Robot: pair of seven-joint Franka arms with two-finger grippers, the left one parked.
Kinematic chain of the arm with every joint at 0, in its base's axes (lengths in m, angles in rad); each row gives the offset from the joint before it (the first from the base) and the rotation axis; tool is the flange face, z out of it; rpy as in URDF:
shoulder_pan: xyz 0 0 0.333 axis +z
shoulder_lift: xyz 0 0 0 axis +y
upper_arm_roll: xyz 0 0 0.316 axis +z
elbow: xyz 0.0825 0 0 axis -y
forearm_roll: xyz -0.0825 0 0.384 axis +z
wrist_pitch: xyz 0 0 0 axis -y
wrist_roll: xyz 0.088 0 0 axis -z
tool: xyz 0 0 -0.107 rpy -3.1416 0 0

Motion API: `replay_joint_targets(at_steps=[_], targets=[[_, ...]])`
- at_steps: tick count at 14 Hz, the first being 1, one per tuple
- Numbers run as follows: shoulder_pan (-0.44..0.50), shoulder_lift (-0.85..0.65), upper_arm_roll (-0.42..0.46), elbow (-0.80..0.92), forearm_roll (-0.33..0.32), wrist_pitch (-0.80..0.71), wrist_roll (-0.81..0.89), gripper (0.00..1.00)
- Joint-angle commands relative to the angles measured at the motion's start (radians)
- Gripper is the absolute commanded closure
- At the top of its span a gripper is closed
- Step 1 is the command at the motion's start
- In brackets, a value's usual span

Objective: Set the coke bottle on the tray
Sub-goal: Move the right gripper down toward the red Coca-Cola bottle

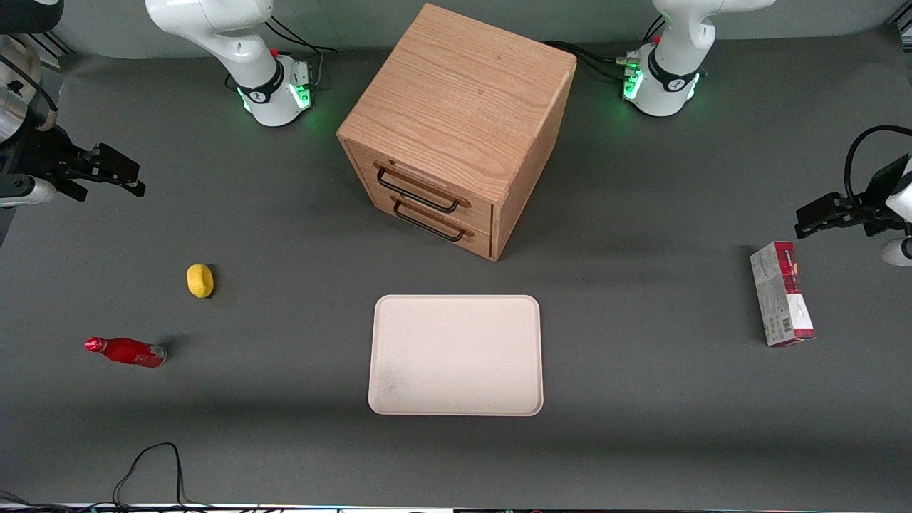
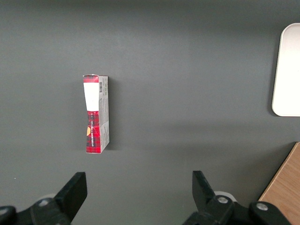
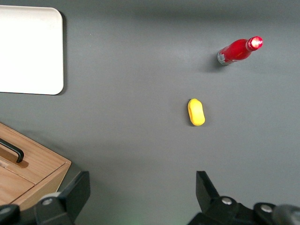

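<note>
The coke bottle (image 1: 127, 352) lies on its side on the dark table toward the working arm's end, red with a red cap; it also shows in the right wrist view (image 3: 239, 50). The cream-white tray (image 1: 456, 355) lies flat in front of the wooden drawer cabinet, nearer the front camera; its corner shows in the right wrist view (image 3: 29, 51). My gripper (image 1: 117, 174) hangs high above the table at the working arm's end, farther from the front camera than the bottle. It is open and empty, jaws wide apart (image 3: 140, 194).
A yellow lemon (image 1: 200, 280) lies between my gripper and the bottle, also in the right wrist view (image 3: 196, 112). A wooden two-drawer cabinet (image 1: 456, 128) stands mid-table. A red-and-grey box (image 1: 781, 293) lies toward the parked arm's end.
</note>
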Motion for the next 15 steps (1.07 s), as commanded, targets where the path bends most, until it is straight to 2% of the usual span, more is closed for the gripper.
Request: replay_joint_targets(at_steps=[1, 5, 6, 9, 11, 15], targets=[[0.008, -0.015, -0.004, -0.01, -0.022, -0.001, 0.026, 0.0], [0.005, -0.002, -0.003, 0.001, -0.025, -0.004, 0.073, 0.0], [0.0, 0.025, -0.009, 0.052, -0.025, -0.006, 0.066, 0.0], [-0.064, 0.253, -0.007, 0.342, -0.024, -0.109, 0.054, 0.0], [-0.113, 0.393, -0.007, 0.506, -0.024, -0.142, -0.035, 0.0], [-0.197, 0.574, -0.019, 0.606, -0.022, -0.078, -0.251, 0.0]])
